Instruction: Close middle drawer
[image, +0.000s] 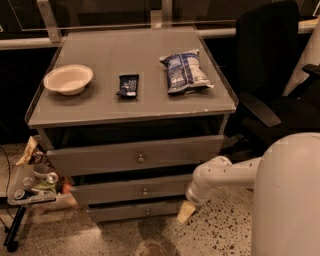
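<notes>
The middle drawer (125, 190) is a grey front with a small metal knob (145, 191), below the wider top drawer (135, 156), which stands pulled out. The narrowest front (135, 212) lies under it. My gripper (185, 212) hangs at the end of the white arm (220, 176), by the right end of the middle drawer front, its tan tip pointing down toward the floor. The arm hides the front's right edge.
On the cabinet top (100, 107) lie a white bowl (68, 78), a dark snack bar (128, 85) and a blue chip bag (184, 71). A black office chair (270, 90) stands to the right. A cluttered tray stand (30, 187) is at the left. The floor is speckled (225, 230).
</notes>
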